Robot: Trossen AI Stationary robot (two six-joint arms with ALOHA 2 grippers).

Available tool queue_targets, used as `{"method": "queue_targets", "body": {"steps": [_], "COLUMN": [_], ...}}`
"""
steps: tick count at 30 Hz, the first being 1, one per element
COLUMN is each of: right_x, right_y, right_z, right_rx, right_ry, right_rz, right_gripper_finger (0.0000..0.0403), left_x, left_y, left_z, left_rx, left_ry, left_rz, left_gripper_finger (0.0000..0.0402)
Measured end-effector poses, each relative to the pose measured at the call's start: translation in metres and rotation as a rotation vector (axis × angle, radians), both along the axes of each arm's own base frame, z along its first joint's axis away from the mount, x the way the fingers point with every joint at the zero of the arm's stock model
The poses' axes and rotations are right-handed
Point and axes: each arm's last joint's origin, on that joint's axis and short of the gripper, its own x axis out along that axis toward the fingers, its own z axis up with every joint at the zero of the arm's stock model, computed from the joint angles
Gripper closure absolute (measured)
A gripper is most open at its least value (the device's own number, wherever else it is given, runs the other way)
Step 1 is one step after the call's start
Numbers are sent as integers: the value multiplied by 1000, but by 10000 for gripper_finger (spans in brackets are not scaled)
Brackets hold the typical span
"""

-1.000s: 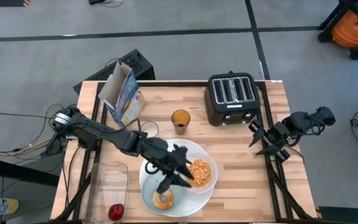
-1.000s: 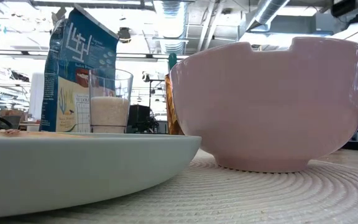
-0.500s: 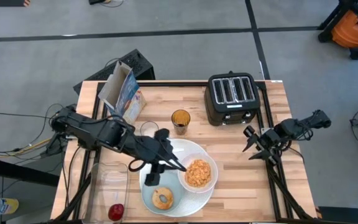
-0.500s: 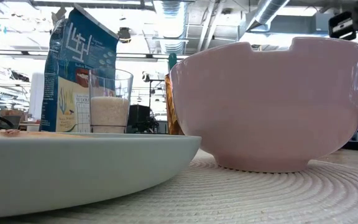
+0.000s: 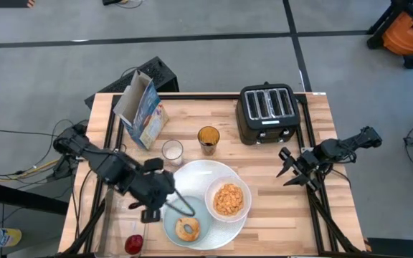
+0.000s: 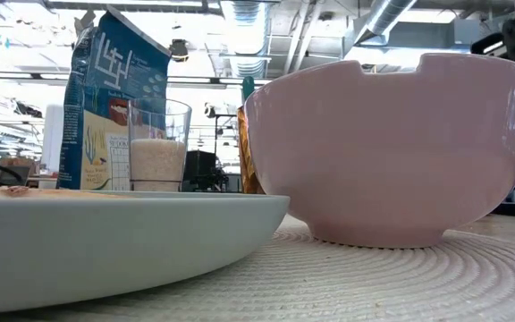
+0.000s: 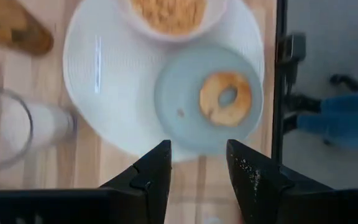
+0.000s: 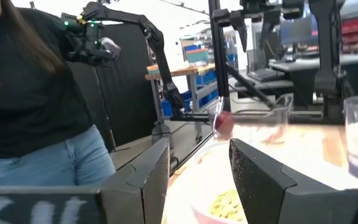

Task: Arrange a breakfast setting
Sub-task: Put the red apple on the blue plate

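The large white plate [image 5: 192, 175] sits at the table's near edge. On it, the small pale-blue plate [image 5: 172, 228] carries the browned bagel ring [image 5: 187, 228], just beside my left gripper [image 5: 151, 211] (empty, jaws narrowly parted). My right gripper [image 5: 287, 168] waits wide, well apart.

low view: pink bowl [image 6: 392, 148] fills right half of frame, contents hidden; small pale-blue plate [image 6: 105, 241] cut off at left edge. apple [image 5: 133, 244] by near edge in high view. left gripper [image 5: 181, 209] tips too small to tell.
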Motion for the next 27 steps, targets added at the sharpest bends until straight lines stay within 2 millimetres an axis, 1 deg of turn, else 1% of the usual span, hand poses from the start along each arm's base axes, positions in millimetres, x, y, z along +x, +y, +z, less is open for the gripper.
{"method": "queue_targets", "body": {"steps": [7,17,22,27], "right_x": [1,1,1,0], "right_y": [0,0,0,0], "right_z": [-6,-14,-20,-22], "right_rx": [-2,-31,-56,-67], "right_ry": [75,147,209,233], "right_rz": [3,2,1,0], "right_gripper_finger": [211,211,211,211], "left_x": [-20,-37,-41,-46], "left_y": [-12,-29,-33,-38], "left_z": [-3,0,0,0], "left_rx": [61,8,-60,-146], "left_ry": [73,80,99,127], "left_rz": [26,41,168,352], "left_gripper_finger": [260,260,260,260]}}
